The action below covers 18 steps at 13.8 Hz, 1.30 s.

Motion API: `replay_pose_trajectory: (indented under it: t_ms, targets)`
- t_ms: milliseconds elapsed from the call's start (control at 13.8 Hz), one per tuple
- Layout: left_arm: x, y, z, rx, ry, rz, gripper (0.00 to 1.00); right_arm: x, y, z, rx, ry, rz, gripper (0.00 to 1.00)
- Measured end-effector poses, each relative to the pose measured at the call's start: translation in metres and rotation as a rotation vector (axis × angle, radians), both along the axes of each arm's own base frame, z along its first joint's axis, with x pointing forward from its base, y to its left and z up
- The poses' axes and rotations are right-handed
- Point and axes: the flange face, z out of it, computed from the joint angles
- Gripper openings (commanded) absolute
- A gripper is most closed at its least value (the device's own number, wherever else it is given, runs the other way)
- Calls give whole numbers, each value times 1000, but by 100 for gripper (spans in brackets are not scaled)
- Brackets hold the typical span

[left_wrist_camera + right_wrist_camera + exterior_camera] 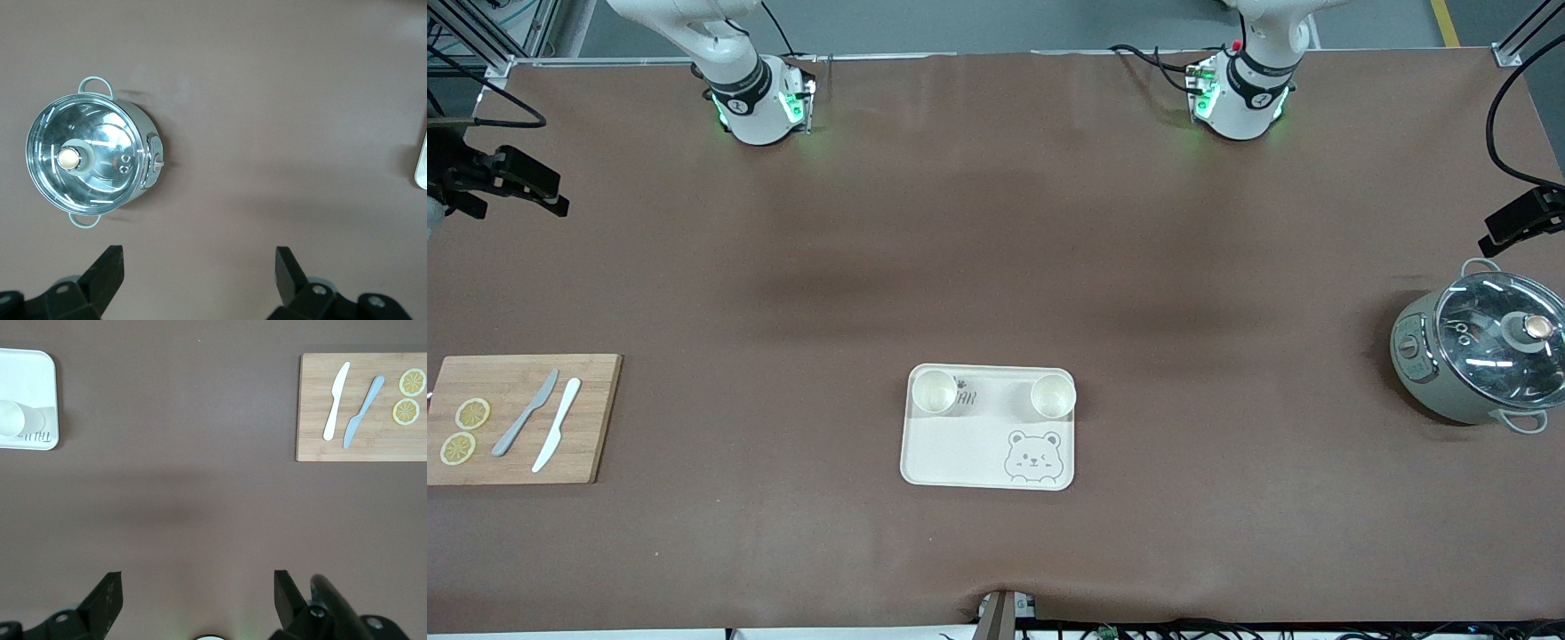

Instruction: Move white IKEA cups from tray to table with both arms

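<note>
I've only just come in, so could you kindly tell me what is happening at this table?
Nothing is being handled yet. Two small cream-white handleless cups stand on the cream bear-face tray, at its corners farther from the front camera. The left gripper hangs open above bare brown table near the grey glass-lidded pot. The right gripper hangs open above the table between the tray and the wooden cutting board.

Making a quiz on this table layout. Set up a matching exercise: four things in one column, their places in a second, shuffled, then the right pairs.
Things:
1. Two cream-white handleless cups
2. Two yellow lemon slices
3. Grey-green pot with glass lid
4. Grey cartoon bear face

Places:
A. On the brown table, toward the left arm's end
B. On the wooden cutting board
C. Printed on the cream tray, nearer the front camera than the cups
D. Standing in the tray

Pairs: 1-D, 2-B, 3-A, 4-C
</note>
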Motion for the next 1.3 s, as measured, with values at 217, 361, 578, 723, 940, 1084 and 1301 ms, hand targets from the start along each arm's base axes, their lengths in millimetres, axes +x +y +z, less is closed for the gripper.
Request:
replay_pose_trajectory:
  t_ms: [217, 361, 578, 723, 940, 1084, 1301]
  targets:
    - [0, 0, 0, 1, 1, -12, 100, 0, 0, 0, 0, 0, -1, 100]
    - [0, 0, -1, 0, 2, -14, 100, 0, -1, 0, 0, 0, -1, 100]
    - [4, -1, -8, -3, 14, -19, 100, 0, -1, 0, 0, 0, -1, 100]
    - [8, -7, -16, -11, 28, -31, 100, 3, -1, -4, 0, 7, -1, 100]
    - [15, -36, -29, -18, 53, -84, 100, 9, -1, -12, -1, 20, -3, 100]
    - [20, -60, -42, -23, 75, -124, 100, 12, -2, -17, -2, 28, -4, 100]
    - [32, -99, -74, -32, 124, -153, 100, 21, -7, -31, -3, 47, -14, 100]
